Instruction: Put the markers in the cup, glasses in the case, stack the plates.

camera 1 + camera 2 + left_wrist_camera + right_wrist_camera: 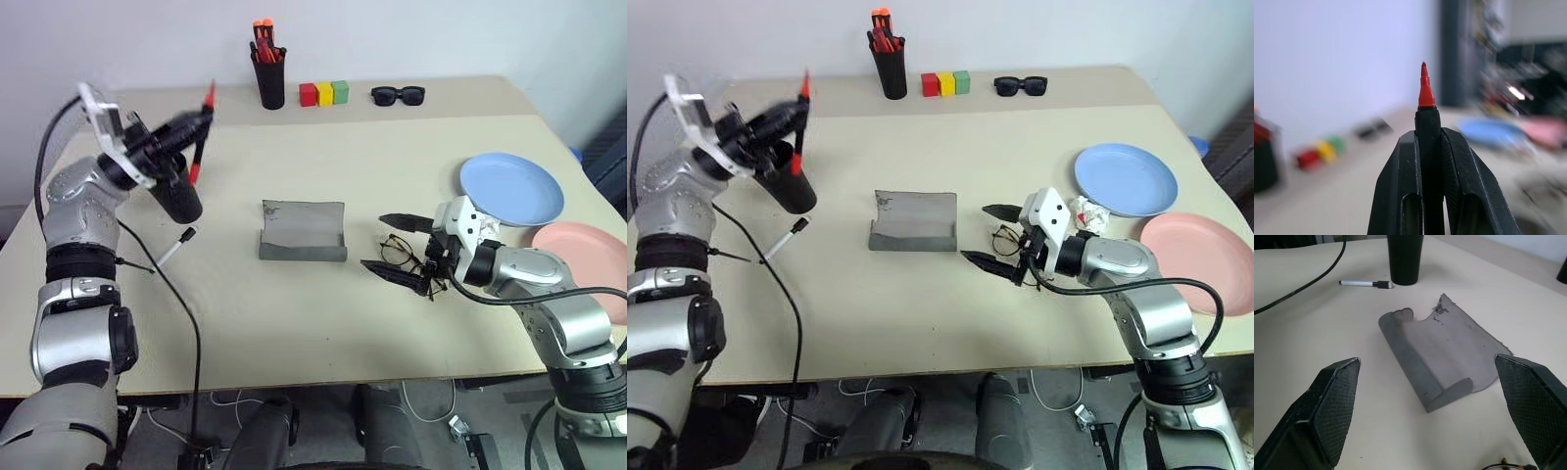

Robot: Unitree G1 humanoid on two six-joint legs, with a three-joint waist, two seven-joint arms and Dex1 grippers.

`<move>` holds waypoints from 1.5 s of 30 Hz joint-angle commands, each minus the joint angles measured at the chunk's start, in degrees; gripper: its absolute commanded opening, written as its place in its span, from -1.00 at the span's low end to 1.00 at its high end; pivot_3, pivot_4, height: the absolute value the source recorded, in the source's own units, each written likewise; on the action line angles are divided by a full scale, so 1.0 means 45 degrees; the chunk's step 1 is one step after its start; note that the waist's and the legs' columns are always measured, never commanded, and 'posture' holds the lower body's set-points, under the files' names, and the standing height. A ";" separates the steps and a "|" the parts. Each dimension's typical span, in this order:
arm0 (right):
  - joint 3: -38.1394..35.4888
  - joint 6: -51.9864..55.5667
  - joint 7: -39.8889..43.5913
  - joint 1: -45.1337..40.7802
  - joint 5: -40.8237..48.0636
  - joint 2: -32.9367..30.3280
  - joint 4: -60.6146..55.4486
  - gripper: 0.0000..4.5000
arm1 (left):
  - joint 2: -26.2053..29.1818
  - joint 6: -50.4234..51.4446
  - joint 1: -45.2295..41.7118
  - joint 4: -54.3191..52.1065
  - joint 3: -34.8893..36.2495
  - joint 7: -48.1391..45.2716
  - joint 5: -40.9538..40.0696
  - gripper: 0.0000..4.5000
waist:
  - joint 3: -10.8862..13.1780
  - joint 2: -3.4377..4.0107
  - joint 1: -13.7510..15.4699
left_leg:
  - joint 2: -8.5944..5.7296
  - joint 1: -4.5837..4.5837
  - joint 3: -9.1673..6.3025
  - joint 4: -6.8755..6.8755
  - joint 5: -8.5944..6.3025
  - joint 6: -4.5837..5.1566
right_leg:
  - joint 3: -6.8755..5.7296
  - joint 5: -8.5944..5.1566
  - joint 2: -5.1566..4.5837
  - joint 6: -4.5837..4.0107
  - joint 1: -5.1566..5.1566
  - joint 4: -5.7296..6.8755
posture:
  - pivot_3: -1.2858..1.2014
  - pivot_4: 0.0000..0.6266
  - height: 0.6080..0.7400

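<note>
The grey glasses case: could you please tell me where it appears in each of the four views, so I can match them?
Left eye view: case open at table centre.
Right eye view: again central, left of the right gripper.
Left wrist view: I cannot make it out in the blur behind the left gripper, shut on the red-tipped marker.
Right wrist view: between the open fingers.
Shared landmark: black cup.

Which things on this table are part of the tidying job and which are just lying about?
Job: red-tipped marker, white marker, black cup, wire-frame glasses, grey case, blue plate, pink plate.

Lying about: pen holder, coloured blocks, sunglasses, crumpled paper.
</note>
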 commanded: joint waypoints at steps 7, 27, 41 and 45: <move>0.0075 -0.0295 0.0123 -0.0639 -0.0061 0.0325 0.0150 1.00 | 0.0168 -0.4232 -0.0657 0.1082 0.1521 0.4910 0.1615 -1.00 | -0.0001 -0.0001 0.0092 | -0.0004 -0.0008 0.0009 0.0000 0.0007 -0.0013 | 0.0012 0.0014 0.0000 0.0015 0.0000 -0.0024 | 0.03 -0.52 1.00; -0.0029 -0.0271 0.0050 -0.0759 -0.0094 0.0227 0.0000 1.00 | -0.0940 -0.6245 0.0248 0.3452 0.1662 0.4760 0.1938 -1.00 | -0.0007 -0.0009 0.0063 | -0.0010 -0.0019 0.0024 0.0002 0.0005 -0.0006 | 0.0014 0.0053 0.0005 0.0028 0.0009 -0.0080 | 0.03 -0.52 1.00; -0.0415 -0.0058 -0.0215 -0.1043 0.0429 0.0551 0.0157 1.00 | -0.0680 -0.4110 0.1300 0.0536 0.1128 0.3302 0.1490 0.98 | -0.0007 -0.0009 0.0031 | -0.0008 -0.0020 0.0024 0.0002 0.0003 -0.0002 | 0.0015 0.0055 0.0007 0.0027 0.0008 -0.0081 | 0.03 -0.52 1.00; -0.0797 0.0107 -0.0183 -0.1205 0.1097 0.0771 -0.0016 1.00 | 0.0514 0.1222 0.3597 -0.4698 0.0451 0.3509 0.0584 0.98 | -0.0006 -0.0009 -0.0216 | 0.0003 -0.0020 0.0022 -0.0001 0.0001 0.0000 | 0.0026 0.0056 0.0007 0.0026 0.0004 -0.0076 | 0.03 -0.52 1.00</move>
